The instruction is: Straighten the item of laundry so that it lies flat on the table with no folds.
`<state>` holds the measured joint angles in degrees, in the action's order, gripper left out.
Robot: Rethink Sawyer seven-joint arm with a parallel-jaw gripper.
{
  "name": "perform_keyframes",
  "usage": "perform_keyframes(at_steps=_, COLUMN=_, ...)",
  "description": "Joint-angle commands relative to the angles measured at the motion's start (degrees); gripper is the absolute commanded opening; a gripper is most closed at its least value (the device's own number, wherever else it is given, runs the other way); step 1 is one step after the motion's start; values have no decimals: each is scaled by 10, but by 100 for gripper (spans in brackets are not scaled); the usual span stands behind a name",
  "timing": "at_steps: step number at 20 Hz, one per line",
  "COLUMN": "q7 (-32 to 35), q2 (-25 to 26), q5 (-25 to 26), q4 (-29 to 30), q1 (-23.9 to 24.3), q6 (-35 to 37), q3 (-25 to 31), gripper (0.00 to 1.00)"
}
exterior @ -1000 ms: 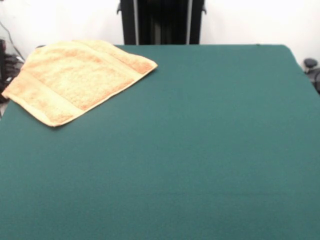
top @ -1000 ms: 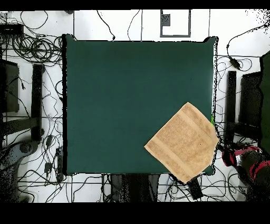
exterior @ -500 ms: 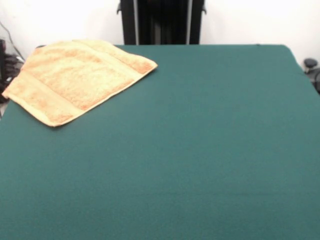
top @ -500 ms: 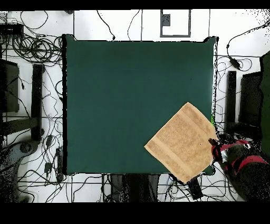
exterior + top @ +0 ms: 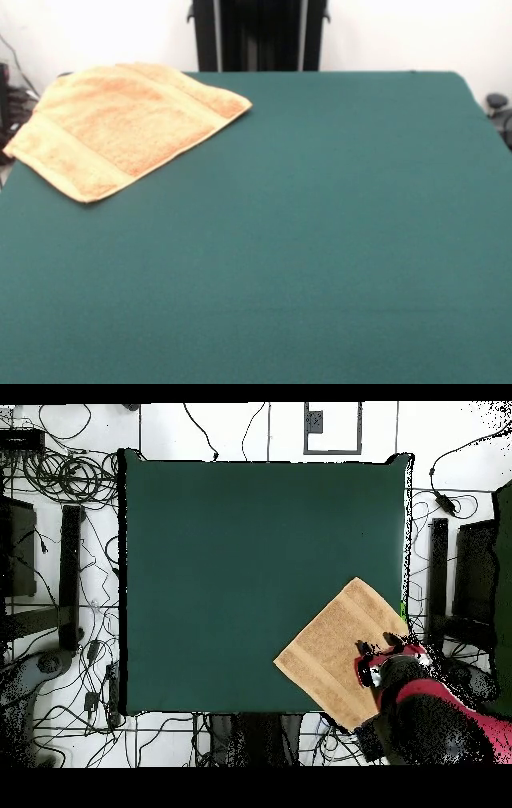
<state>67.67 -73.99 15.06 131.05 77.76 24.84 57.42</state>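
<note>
From above, the red and black arm (image 5: 440,719) reaches in from the five o'clock corner; its gripper (image 5: 378,659) sits over the towel's (image 5: 330,654) four o'clock part; its jaws are parted and have hold of no cloth, and it does not touch the towel; the front view shows no gripper at all. The orange-tan towel lies turned like a diamond at the table's (image 5: 250,554) five o'clock corner in the overhead view, with its three o'clock and six o'clock tips at or past the table edges; in the front view the towel (image 5: 120,128) lies at ten o'clock, spread out, a woven band near each of two opposite edges; the rest of the dark green table (image 5: 320,240) lies in front of it and to its right.
</note>
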Motion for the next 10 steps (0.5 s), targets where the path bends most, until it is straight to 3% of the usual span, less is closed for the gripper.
perform_keyframes(at_steps=1, q7=186, q2=-38, q5=-32, q4=148, q1=-73, q6=-73, q3=-86, gripper=100)
perform_keyframes(at_steps=6, q7=216, q2=-29, q5=-18, q4=160, q1=-142, q6=-109, q3=-171, gripper=100)
perform_keyframes(at_steps=10, q7=252, q2=-22, q5=-17, q4=171, q1=-225, q6=-135, q3=-256, gripper=100)
